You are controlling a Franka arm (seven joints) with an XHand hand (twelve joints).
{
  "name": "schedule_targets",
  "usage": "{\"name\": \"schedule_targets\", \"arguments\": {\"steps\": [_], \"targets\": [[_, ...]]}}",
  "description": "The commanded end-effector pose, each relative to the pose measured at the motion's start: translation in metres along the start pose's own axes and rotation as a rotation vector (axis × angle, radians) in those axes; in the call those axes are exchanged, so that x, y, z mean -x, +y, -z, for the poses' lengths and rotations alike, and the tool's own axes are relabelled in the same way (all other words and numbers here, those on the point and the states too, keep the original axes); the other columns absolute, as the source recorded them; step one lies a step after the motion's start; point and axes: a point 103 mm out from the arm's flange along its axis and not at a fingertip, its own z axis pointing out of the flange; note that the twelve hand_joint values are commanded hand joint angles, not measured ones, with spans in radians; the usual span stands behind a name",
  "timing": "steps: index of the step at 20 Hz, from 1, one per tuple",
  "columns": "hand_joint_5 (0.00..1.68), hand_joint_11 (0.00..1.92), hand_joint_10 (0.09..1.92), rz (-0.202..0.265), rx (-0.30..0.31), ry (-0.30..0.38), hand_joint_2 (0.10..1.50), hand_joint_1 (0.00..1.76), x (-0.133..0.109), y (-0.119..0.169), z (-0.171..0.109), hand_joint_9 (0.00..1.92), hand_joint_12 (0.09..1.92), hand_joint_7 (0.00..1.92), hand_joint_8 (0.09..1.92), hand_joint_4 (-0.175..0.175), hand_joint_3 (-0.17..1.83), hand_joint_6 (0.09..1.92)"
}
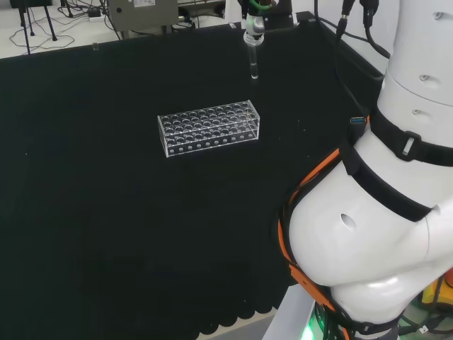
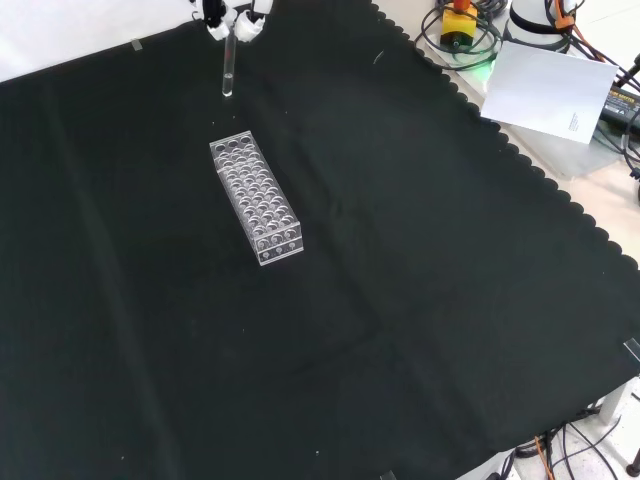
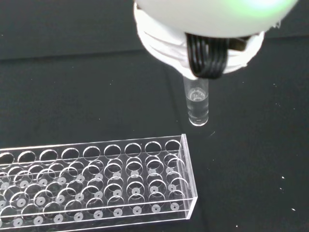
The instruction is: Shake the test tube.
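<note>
— Where is the robot hand (image 2: pixel 232 14) sitting right now?

— Up at the top edge of the front view, above the black-clothed desk (image 2: pixel 420 300). Its fingers are closing in on the upper end of the test tube (image 2: pixel 228 68), pinching it.

— So the tube is hanging free?

— Yes, it is hanging upright and clear of the cloth, its rounded bottom pointing down. In the wrist view a little clear liquid is showing near the bottom of the test tube.

— And the rack?

— The clear plastic rack (image 2: pixel 256 198) is lying on the desk, near the tube but apart from it, with its holes looking empty.
</note>
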Motion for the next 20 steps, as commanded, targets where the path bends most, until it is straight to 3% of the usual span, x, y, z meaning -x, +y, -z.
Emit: {"name": "schedule_targets", "arguments": {"steps": [1,6,16,20], "targets": [[1.38,0.75,0.09,0.023,-0.004,0.005,0.57,1.44,-0.009,0.001,-0.001,1.51,1.2,1.47,0.58,-0.175,0.69,0.44],[1.38,0.75,0.09,0.076,-0.013,0.023,0.57,1.44,-0.041,0.005,-0.006,1.51,1.2,1.48,0.58,-0.175,0.69,0.44],[1.38,0.75,0.09,0.233,-0.015,0.067,0.57,1.44,-0.114,0.01,-0.004,1.51,1.2,1.48,0.58,-0.175,0.69,0.44],[1.38,0.75,0.09,0.27,-0.01,0.068,0.57,1.44,-0.129,0.011,-0.001,1.51,1.2,1.48,0.58,-0.175,0.69,0.44]]}}
